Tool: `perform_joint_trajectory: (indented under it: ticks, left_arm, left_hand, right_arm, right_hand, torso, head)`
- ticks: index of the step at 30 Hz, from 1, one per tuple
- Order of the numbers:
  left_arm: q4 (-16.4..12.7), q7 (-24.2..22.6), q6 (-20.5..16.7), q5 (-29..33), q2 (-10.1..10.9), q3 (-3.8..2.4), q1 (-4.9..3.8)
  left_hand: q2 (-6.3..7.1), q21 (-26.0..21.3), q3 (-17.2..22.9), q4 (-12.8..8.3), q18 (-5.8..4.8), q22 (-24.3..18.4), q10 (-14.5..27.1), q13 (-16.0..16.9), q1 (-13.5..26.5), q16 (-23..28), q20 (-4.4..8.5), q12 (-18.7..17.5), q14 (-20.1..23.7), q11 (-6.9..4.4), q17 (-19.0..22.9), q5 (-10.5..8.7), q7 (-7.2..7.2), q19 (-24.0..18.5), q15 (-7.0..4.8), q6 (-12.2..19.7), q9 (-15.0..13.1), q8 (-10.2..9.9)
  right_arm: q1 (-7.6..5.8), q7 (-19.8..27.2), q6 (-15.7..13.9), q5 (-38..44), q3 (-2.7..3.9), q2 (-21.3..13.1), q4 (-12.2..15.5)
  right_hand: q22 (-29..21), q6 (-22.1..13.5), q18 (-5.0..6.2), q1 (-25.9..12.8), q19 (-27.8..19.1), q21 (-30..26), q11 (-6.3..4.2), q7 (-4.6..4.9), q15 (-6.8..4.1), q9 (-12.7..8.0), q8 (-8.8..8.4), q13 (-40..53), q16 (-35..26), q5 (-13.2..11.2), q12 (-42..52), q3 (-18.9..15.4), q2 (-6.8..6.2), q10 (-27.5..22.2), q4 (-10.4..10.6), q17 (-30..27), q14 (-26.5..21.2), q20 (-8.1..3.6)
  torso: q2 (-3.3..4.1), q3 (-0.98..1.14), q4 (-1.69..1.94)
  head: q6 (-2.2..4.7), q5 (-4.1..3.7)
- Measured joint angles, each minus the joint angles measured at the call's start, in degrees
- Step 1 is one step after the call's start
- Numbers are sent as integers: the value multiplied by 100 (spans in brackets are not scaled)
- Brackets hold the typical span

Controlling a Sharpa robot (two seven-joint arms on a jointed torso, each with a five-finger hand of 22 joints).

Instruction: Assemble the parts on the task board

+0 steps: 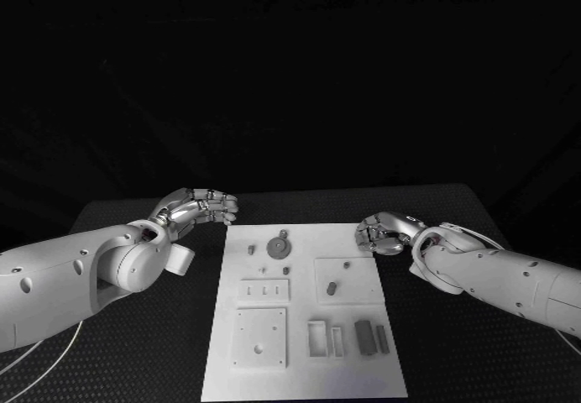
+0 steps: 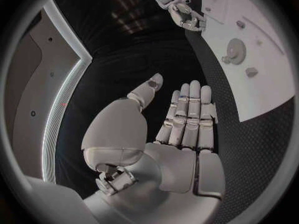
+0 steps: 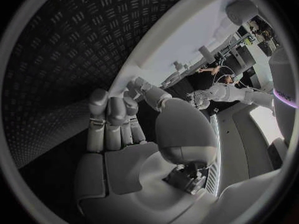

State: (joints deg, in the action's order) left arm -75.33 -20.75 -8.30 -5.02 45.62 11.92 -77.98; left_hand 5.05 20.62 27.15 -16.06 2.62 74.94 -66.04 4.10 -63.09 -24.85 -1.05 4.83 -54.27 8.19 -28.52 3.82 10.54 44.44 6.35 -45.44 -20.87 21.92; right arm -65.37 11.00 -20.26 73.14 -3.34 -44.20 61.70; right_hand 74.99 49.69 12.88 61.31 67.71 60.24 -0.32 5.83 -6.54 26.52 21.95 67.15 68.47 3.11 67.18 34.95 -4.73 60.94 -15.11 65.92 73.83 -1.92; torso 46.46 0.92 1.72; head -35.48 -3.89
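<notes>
Both hands hold nothing: the left hand [image 1: 194, 207], fingers apart, hovers by the task board's [image 1: 303, 369] far-left corner, the right hand [image 1: 385, 233], fingers curled, at its right edge, above the black table [image 1: 484, 353].

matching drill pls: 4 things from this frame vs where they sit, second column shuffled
Things:
1. left hand
2. right hand
3. round disc part
4. two dark bars

Places:
A. near end of the task board, on the robot's right
B. by the board's far right corner
C. beside the board's far left corner
D. far end of the board, near its middle

Pairs: 1-C, 2-B, 3-D, 4-A
</notes>
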Motion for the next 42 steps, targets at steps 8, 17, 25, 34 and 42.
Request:
perform_joint_trajectory:
  ticks: [8, 17, 25, 34, 42]
  left_arm:
    - [-2, 4, 0, -1, 3, 0, 0]
    - [-1, 8, 0, -1, 6, 0, 0]
    - [1, 14, 0, -2, 5, 0, -1]
    - [1, 29, 0, -16, 0, 0, 0]
    - [2, 164, 31, -152, -18, -2, -2]
  left_hand:
    - [0, 0, 0, 0, 0, -1, 0, 0, 0, 0, 0, 0, 0, 0, -5, 0, 0, 0, 0, 0, 0, -23]
    - [0, 0, 0, 0, -1, -1, 0, 0, 0, 0, 0, 0, 0, 0, -10, 0, 0, 0, 0, 0, 1, -23]
    - [0, 0, 0, 0, -1, -1, 0, 0, 0, 0, 0, 0, 0, 0, -10, 0, 20, 0, 0, 20, 1, -23]
    - [0, 0, 0, 0, -1, -2, -22, 1, 0, 0, 0, 0, 0, -22, -26, 0, 20, 0, 0, 20, -3, -23]
    - [-97, 0, -66, 66, -9, -2, -264, 42, 252, 23, 2, 56, -100, -129, -98, 0, -83, 2, -11, -186, -71, 30]
  right_arm:
    - [1, -22, 0, 1, -2, 0, 3]
    - [16, -68, -46, 9, -5, -3, 57]
    - [24, -142, -106, 14, -8, -17, 116]
    - [25, -279, -370, 2, -9, -47, 239]
    - [-89, -439, -523, 42, -6, -130, 578]
  right_hand:
    - [0, 30, 4, 0, 0, 0, -44, -30, -8, 12, 31, 12, 0, 0, 29, 2, 0, 44, -33, 0, 10, 1]
    - [0, 570, 98, -72, 15, 21, -142, -315, -64, -10, 87, 388, 0, -1, 426, 26, 24, 450, -70, 5, 13, -14]
    - [0, 570, 101, -218, 15, 20, -142, -315, -84, -11, 86, 499, 5, -7, 470, -32, 237, 449, -127, 22, -7, -13]
    - [0, 570, 108, -215, 14, 20, -163, -315, -91, -12, 86, 529, 9, -24, 497, -41, 295, 470, -137, 24, -15, -13]
    - [0, 570, 111, -201, 14, 50, -162, -315, -109, -82, 86, 529, 9, -24, 496, -31, 308, 470, -159, 29, 3, -12]
  torso:
    - [-1, -1, 1]
    - [-3, 2, -1]
    - [-3, 3, 1]
    - [-2, 3, -1]
    - [-5, -5, -1]
  head:
    - [-2, 4]
    - [-9, 9]
    - [-10, 3]
    - [-3, 4]
    - [34, 4]
